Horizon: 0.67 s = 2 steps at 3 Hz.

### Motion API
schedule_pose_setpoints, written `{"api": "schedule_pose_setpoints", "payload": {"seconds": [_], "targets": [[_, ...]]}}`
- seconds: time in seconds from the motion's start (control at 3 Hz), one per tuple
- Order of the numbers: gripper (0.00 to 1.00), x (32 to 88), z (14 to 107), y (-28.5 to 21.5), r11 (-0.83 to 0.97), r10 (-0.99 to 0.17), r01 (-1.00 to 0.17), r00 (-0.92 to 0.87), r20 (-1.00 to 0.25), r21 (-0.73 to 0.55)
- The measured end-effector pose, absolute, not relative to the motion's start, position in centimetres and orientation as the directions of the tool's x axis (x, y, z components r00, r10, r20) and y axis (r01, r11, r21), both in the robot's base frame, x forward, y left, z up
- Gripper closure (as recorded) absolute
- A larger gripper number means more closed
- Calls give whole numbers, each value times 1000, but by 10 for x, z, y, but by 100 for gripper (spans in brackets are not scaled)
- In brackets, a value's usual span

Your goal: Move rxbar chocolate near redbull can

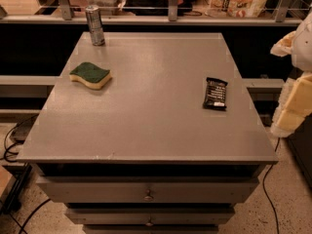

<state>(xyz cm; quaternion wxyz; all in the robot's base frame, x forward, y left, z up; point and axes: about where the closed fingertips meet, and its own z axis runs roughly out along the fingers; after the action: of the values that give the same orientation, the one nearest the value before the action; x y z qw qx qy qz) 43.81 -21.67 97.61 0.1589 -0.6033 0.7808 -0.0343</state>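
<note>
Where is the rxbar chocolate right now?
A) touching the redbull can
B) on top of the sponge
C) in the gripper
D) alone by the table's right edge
D: the rxbar chocolate lies flat by the right edge, the redbull can stands at the far left corner, the sponge lies at left, and the gripper is off the table, at the view's right edge.

Open desk [156,130] runs from the bar [215,93] by the right edge to the can [95,25] at the far-left corner. 1 obstacle, the sponge [90,75], sits by the left edge, beside that line. The pincer [292,101] hangs off the right edge.
</note>
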Motion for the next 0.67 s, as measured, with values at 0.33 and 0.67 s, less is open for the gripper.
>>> {"api": "schedule_pose_setpoints", "payload": {"seconds": [0.33, 0.67], "targets": [[0, 438, 976, -217, 270, -953, -931, -221, -207, -245], [0, 446, 974, -218, 256, -943, -940, -192, -272, -227]]}}
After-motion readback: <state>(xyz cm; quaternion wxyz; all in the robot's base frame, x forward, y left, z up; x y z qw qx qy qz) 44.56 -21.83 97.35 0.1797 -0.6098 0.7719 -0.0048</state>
